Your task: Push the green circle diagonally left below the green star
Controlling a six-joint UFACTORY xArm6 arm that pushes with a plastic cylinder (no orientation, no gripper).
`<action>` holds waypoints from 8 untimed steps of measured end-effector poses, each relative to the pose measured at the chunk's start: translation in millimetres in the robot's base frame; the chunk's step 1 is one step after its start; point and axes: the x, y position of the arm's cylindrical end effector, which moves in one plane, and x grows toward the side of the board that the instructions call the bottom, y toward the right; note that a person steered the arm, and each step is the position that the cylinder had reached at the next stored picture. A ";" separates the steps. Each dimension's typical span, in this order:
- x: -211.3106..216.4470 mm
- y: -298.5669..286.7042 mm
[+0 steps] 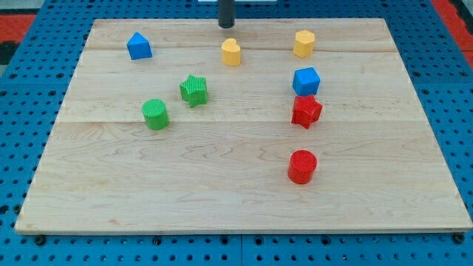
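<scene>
While my tip [226, 26] rests near the view's top edge of the desk [222, 199], just above the yellow heart [231, 52], the green circle [155, 114] lies well apart from it, toward the view's lower left, just beside and diagonally below-left of the green star [194, 90]. My end effector is a bare dark rod with nothing to open or close, touching no block. Ribbed plastic-looking blocks sit on pale wood planks: a blue house-shaped block [138, 46], yellow hexagon [304, 43], blue cube [306, 80], red star [306, 111] and red cylinder [302, 166], over a blue perforated base [29, 111].
</scene>
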 end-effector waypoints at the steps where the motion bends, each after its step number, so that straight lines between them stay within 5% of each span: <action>1: -0.6 0.4; 3: 22.7 -47.4; 5: 130.6 -93.4; 7: 281.9 -142.7; 8: 290.6 -130.8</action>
